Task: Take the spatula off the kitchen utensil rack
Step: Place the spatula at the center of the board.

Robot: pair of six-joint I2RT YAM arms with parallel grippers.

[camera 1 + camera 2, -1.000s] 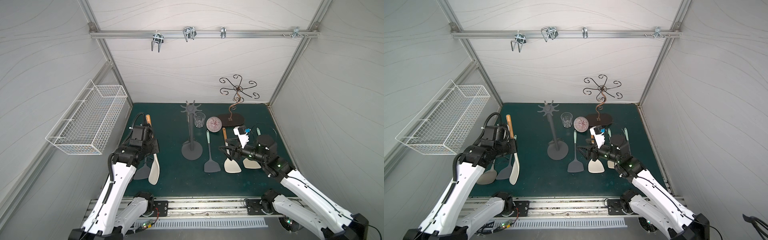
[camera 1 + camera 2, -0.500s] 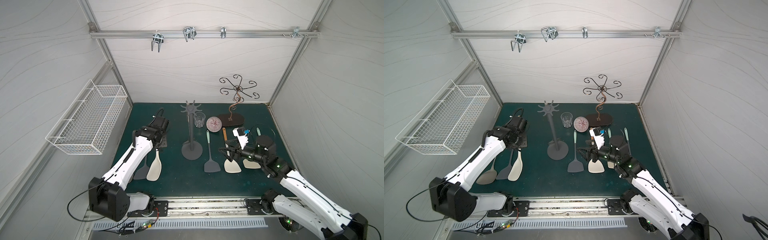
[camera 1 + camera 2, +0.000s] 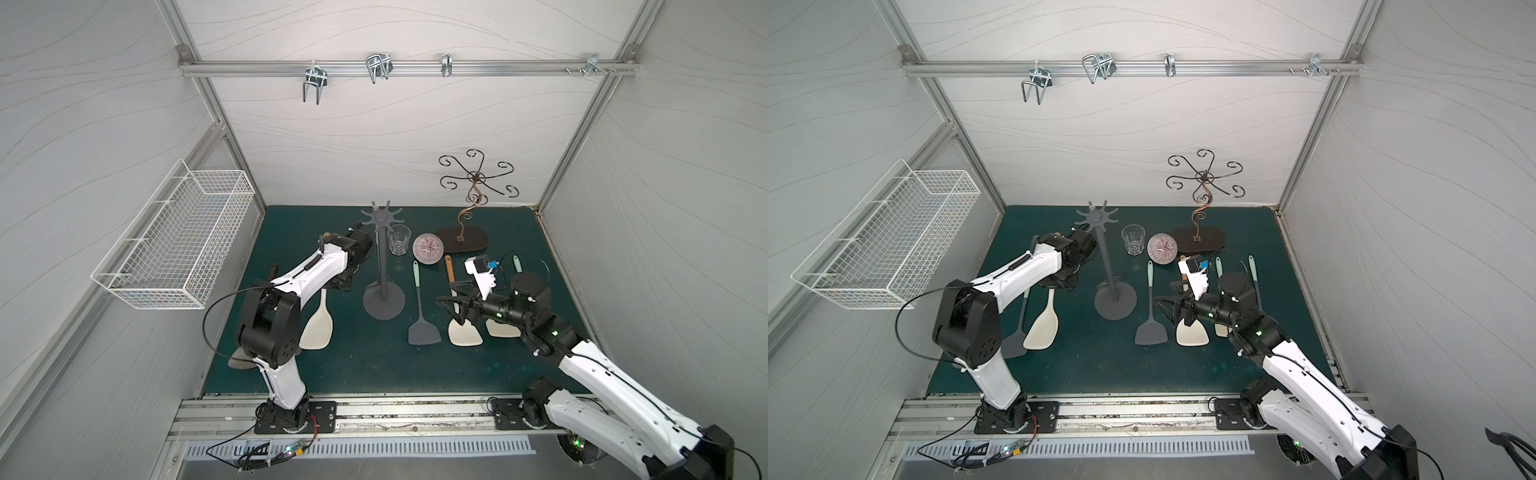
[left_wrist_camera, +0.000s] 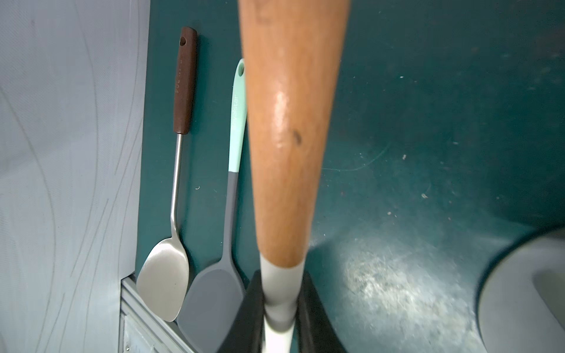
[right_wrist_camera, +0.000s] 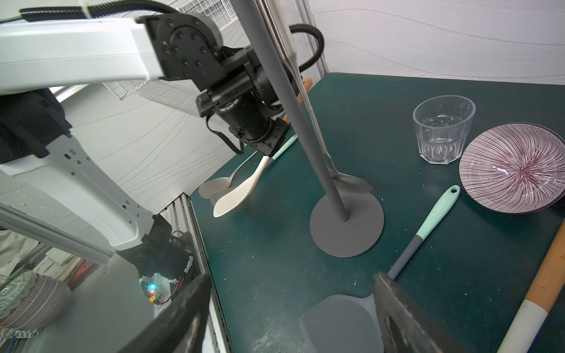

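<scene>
The spatula (image 4: 290,122) (wooden handle, cream blade) is off the kitchen utensil rack (image 3: 381,266) and sits just beside it. It is tilted, with the blade low at the worktop (image 3: 357,365); whether the blade touches cannot be told. The left end effector (image 4: 279,318) is fully closed on the spatula's white neck.

A hanging steel spatula (image 5: 348,182) appears to remain on the rack, behind the pole.

Judged step: lay the held spatula down.
- Lower the blade first, beside the grey spoon spatula (image 4: 214,293) and the brown-handled steel spatula (image 4: 163,287) lying along the wall.
- Hold the handle tip clear of the pole.
- Release only once the handle is supported.

The right end effector (image 5: 289,281) stands wide open and empty above a grey turner (image 5: 339,318); leave it parked.
</scene>
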